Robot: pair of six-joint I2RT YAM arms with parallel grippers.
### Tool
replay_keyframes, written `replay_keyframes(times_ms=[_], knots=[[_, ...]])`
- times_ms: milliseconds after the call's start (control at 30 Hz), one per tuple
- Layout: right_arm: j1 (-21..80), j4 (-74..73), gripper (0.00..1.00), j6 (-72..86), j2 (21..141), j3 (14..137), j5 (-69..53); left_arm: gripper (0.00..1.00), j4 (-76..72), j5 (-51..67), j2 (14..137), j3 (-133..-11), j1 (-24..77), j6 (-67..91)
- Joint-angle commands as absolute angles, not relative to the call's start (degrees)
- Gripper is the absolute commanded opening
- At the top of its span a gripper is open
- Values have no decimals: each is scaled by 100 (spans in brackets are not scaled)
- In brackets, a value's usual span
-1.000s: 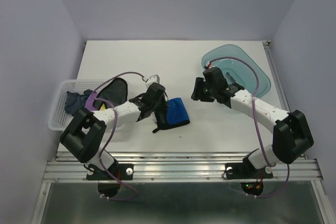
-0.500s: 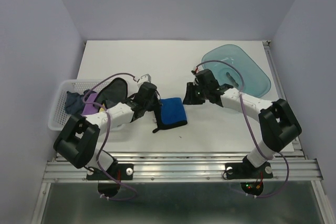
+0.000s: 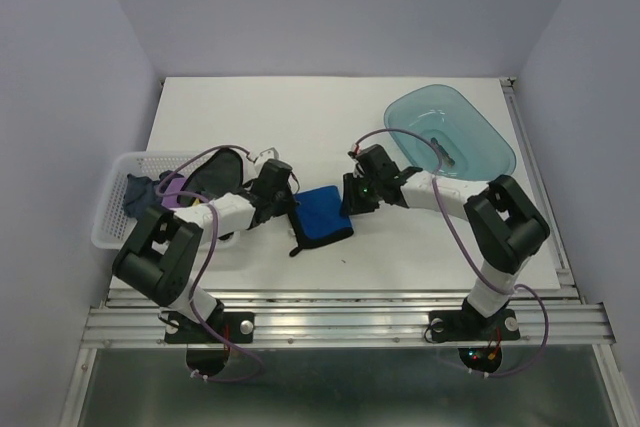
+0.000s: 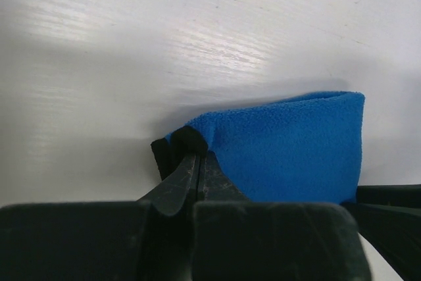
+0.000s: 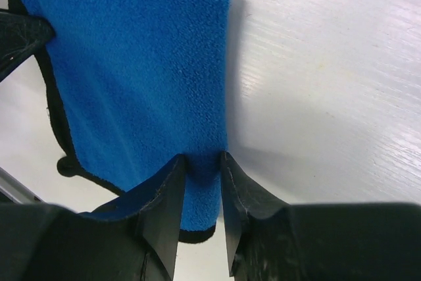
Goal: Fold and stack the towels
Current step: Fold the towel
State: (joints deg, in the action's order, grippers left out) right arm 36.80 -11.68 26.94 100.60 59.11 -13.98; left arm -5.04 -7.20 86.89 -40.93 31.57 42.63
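Blue towel (image 3: 322, 215), lying mid-desk (image 3: 300, 127): left tool (image 4: 197, 157) pinching its black-edged corner, right tool (image 5: 202, 162) narrow and closing on the opposite edge; we should lift both ends level, folding edge to edge.

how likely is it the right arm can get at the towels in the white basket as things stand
Probably not. The right gripper is busy at the blue towel's edge, and the left arm, pinching that towel, lies across the way to the basket at the far left.
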Motion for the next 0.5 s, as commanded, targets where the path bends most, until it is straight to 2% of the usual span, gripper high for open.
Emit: replay_keyframes(times_ms=[0,100,167,333,367,467], knots=[[3814,-835,34,2619,10107,5994,-1459,0,-642,-774,8745,-4008,3067,4034],[3823,-905,34,2610,10204,5994,-1337,1,-642,-660,8850,-4060,3067,3955],[3832,-967,34,2558,10204,6073,-1187,9,-642,-537,8851,-4069,3067,3920],[3850,-1177,34,2400,10011,6231,-985,20,-290,-571,8605,-4236,3120,4131],[3867,-1247,34,2399,9950,6240,-950,25,-273,-606,8509,-4245,3181,4157],[3981,-1309,34,2320,9704,6205,-940,52,-71,-843,8035,-4289,3453,4227]])
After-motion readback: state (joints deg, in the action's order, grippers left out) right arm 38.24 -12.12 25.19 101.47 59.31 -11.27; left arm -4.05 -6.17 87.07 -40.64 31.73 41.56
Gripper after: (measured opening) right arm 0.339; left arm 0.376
